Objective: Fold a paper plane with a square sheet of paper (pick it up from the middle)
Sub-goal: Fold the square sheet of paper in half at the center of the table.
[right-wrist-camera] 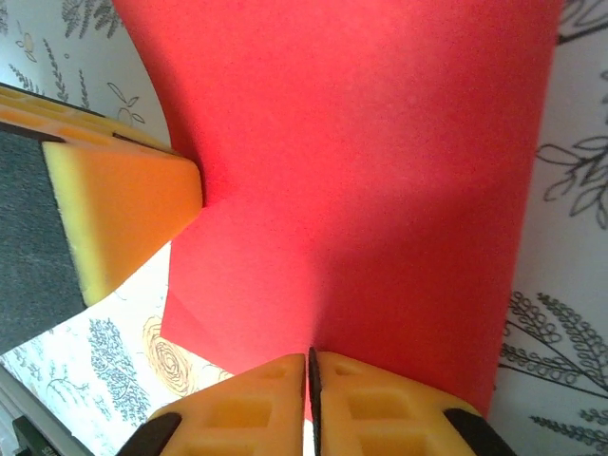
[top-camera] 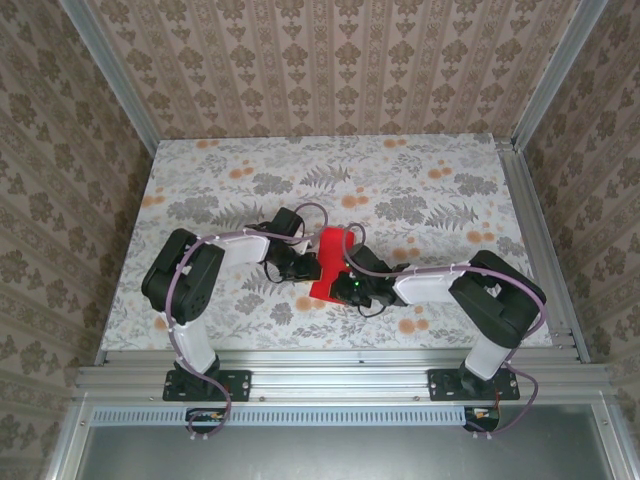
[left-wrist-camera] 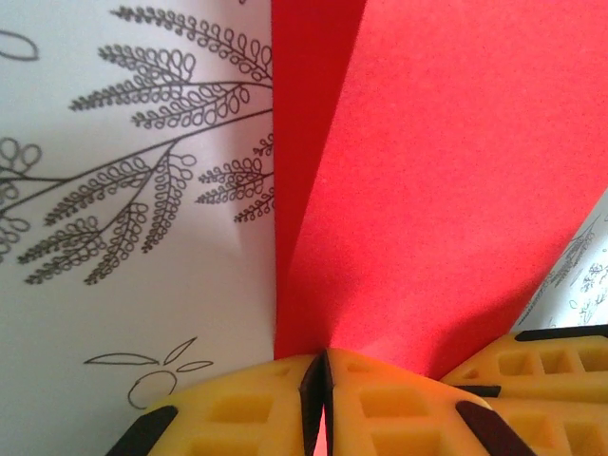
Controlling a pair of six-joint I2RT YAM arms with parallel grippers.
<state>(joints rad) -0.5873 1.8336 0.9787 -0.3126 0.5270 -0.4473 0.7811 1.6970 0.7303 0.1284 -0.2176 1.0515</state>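
Arms bent inward; left gripper (left-wrist-camera: 323, 370) and right gripper (right-wrist-camera: 309, 370) clamped closed, close together

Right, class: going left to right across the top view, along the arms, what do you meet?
Left arm → paper → right arm.

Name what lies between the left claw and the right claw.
The red sheet of paper spans that stretch, with the left claw and the right claw each pinching it; the top view shows it.
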